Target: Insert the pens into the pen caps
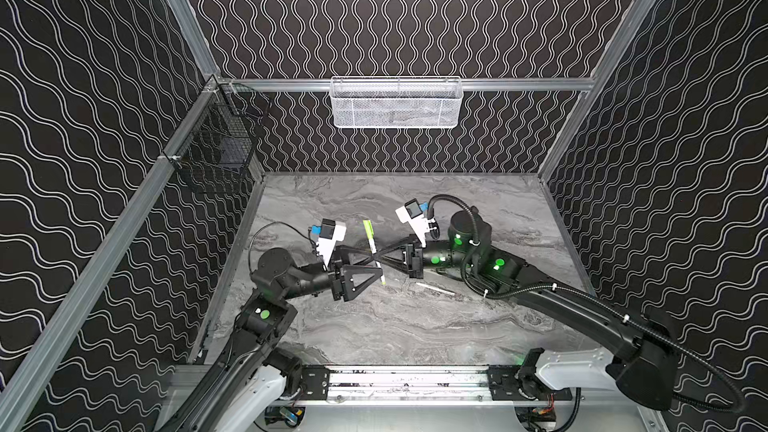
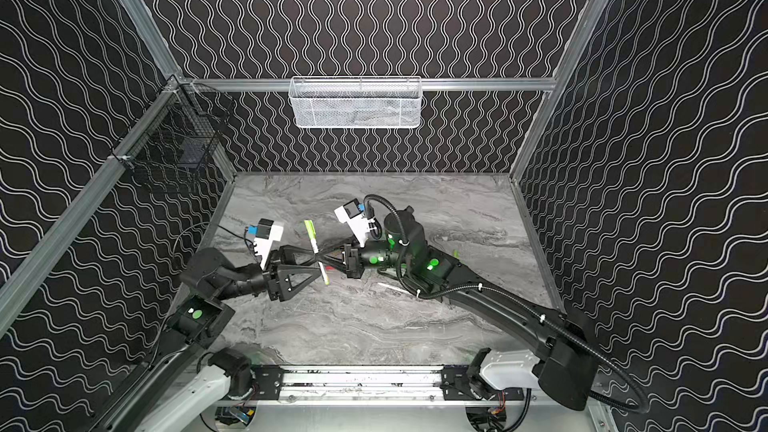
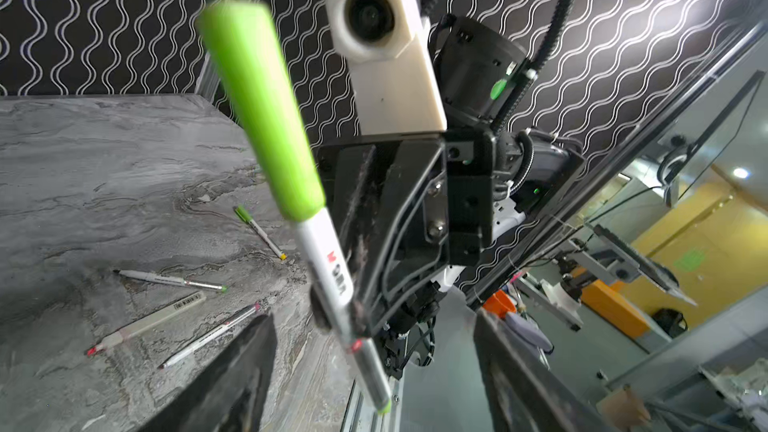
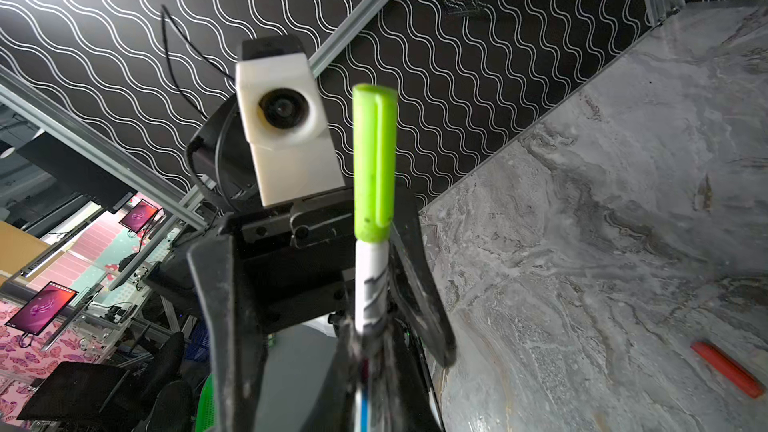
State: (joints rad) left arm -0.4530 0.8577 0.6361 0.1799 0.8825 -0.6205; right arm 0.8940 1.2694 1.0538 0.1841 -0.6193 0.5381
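Observation:
A pen (image 1: 374,252) with a bright green cap (image 1: 368,229) pushed onto its far end hangs tilted above the table in both top views. My right gripper (image 1: 376,260) is shut on the white barrel (image 4: 370,280), below the green cap (image 4: 374,164). My left gripper (image 1: 376,266) faces it from the other side and is open. Its fingers (image 3: 237,371) stand apart on either side of the barrel (image 3: 332,268). Several more pens (image 3: 170,280) lie on the table. A loose red cap (image 4: 727,371) lies on the marble.
One pale pen (image 1: 436,288) lies on the marble table (image 1: 395,326) under the right arm. A white mesh basket (image 1: 395,103) hangs on the back wall. A black wire basket (image 1: 220,147) hangs on the left wall. A metal rail (image 1: 407,382) runs along the front edge.

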